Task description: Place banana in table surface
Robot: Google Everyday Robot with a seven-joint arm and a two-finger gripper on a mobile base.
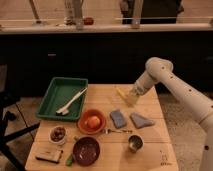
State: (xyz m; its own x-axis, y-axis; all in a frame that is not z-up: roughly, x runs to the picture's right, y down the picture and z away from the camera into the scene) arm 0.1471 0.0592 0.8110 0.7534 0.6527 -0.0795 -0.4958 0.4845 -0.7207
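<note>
The claw [131, 95] sits low over the far right part of the bench [150, 145], closed, with the pale-yellow banana [121, 93] sticking out from it toward the left, so it looks pinched on the banana's right end; whether the fruit already touches the planks is hard to tell. The banana is small, slim and slightly curved, so it should be light, firm along its length yet soft under pressure, with a smooth skin that could slip or bruise. A hold across the middle would balance it better than one at the tip. The bench is light tan wood in wide planks, flat and matte. Nearby lie a blue sponge [118, 118], a crumpled grey cloth [141, 120], an orange fruit [93, 121] in its round bowl and a green rectangular tray [52, 95]
</note>
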